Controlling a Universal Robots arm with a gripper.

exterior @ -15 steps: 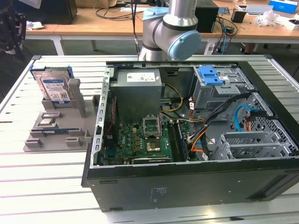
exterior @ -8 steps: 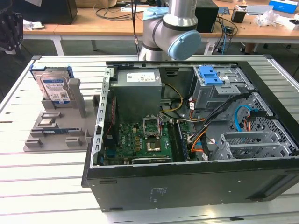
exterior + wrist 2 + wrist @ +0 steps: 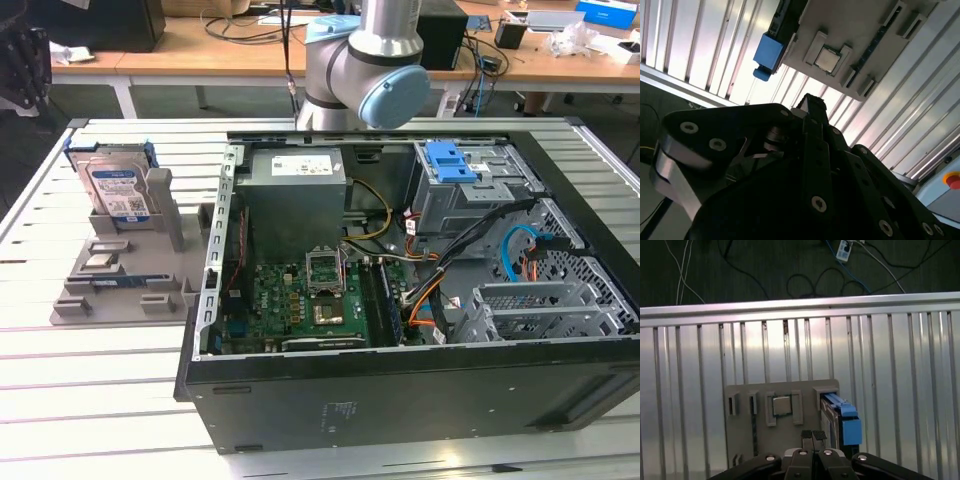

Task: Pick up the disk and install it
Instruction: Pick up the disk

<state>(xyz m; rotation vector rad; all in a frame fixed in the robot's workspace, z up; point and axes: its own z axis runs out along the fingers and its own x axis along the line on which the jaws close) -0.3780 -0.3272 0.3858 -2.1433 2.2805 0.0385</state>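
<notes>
Toward the exterior view's left, near the far left corner of the slatted silver metal table [image 3: 90, 380], the flat silver-grey disk [image 3: 118, 190] with blue side rails stands on edge in a slot of a grey plastic fixture [image 3: 75, 300]. Its white-and-blue barcode label carries print that cannot be read. In the first wrist view the black gripper [image 3: 813, 436] hangs above that fixture with its fingertips pressed together, empty, and apart from the disk. Further right lies the open black computer case [image 3: 400, 400]. Its grey power-supply box [image 3: 295, 200] has a white label that is likewise unreadable. A grip landing on one rail would likely tilt the disk and jam it in its slot, and loose orange and black cables [image 3: 430, 290] could snag it.
</notes>
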